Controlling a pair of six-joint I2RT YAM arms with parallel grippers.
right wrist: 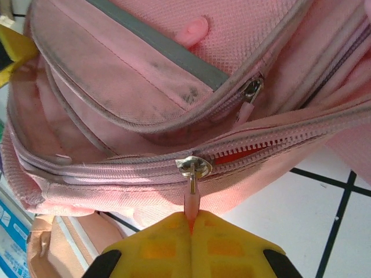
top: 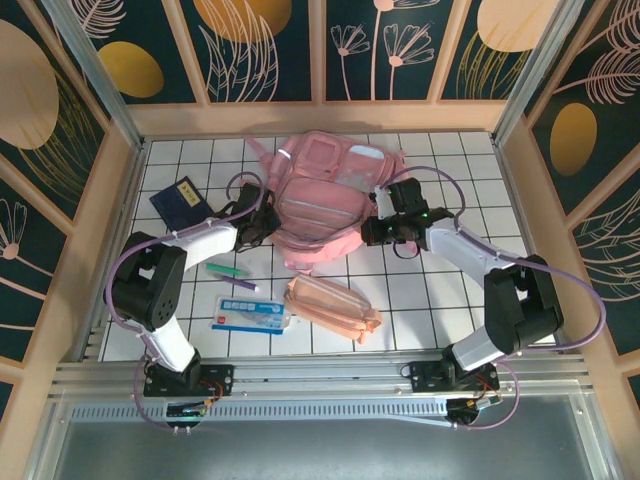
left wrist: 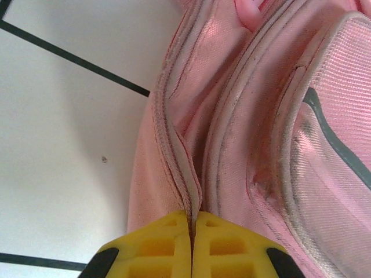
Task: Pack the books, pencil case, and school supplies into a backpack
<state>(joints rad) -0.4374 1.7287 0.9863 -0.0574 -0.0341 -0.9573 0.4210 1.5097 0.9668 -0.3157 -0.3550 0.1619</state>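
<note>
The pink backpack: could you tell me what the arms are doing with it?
The right gripper is shut on the pink zipper pull of the large matte pink backpack, its zip partly open. The left gripper pinches a piped seam on the opposite side. The small navy booklet, slim green pen, white-and-blue packet and peach fabric pouch lie on the white tiled table, unpacked.

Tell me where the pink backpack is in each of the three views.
Top external: backpack at upper centre of the table.
Left wrist: right half, a seam pinched by the left gripper.
Right wrist: upper part, its zipper pull in the right gripper.
Shared landmark: the table's dark tile lines.
</note>
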